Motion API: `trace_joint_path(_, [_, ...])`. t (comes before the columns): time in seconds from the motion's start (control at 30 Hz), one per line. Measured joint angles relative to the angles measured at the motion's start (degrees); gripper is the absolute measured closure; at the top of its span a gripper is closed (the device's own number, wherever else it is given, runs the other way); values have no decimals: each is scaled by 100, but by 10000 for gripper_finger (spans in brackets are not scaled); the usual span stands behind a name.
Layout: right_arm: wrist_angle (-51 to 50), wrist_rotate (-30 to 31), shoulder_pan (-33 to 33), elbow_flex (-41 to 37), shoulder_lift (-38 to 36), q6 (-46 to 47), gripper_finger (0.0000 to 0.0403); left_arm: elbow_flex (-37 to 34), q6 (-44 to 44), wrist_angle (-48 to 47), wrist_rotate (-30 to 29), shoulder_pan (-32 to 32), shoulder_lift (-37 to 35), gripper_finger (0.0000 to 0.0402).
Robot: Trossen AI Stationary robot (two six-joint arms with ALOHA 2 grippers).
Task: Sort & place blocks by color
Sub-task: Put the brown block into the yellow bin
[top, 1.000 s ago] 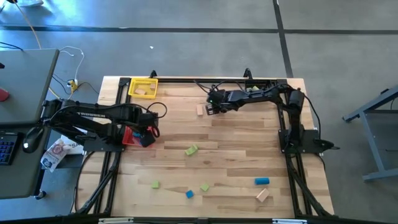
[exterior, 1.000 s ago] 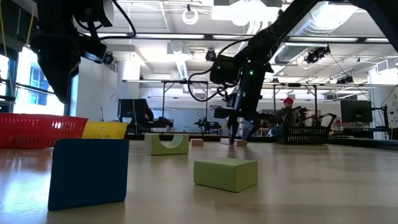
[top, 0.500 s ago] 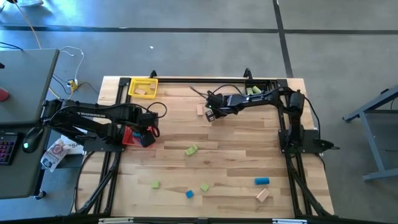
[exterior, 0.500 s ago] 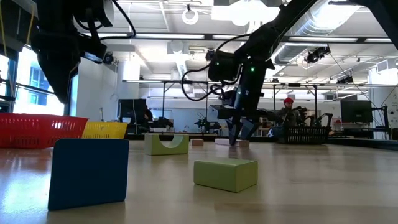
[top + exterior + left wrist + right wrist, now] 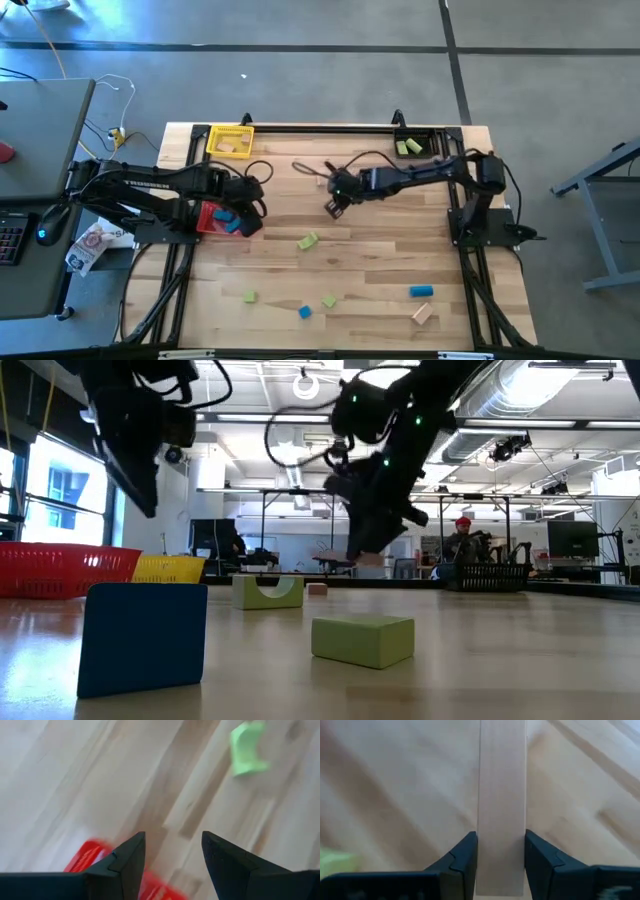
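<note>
The right gripper (image 5: pixel 500 857) held a tan block (image 5: pixel 502 810) narrowly by one end (left jaws part open, empty); a swing could twist it loose over the worktop (image 5: pixel 380 260).

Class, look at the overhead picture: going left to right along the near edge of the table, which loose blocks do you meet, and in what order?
Light green block → blue cube → second light green block → blue bar. The tan block lies just below the blue bar, so its place in the order is unclear.
</note>
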Motion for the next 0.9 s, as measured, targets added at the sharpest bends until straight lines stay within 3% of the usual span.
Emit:
trace_joint_path(0.43, [1136, 403, 1082, 13, -177, -1189, 299, 0, -668, 1779, 60, 0, 0, 220])
trace_joint_path(0.63, [1475, 1109, 1441, 17, -178, -1918, 299, 0, -733, 2489, 60, 0, 0, 220])
trace_joint_path(0.9, [1758, 1990, 1796, 20, -182, -2777, 299, 0, -833, 2764, 49, 0, 0, 220])
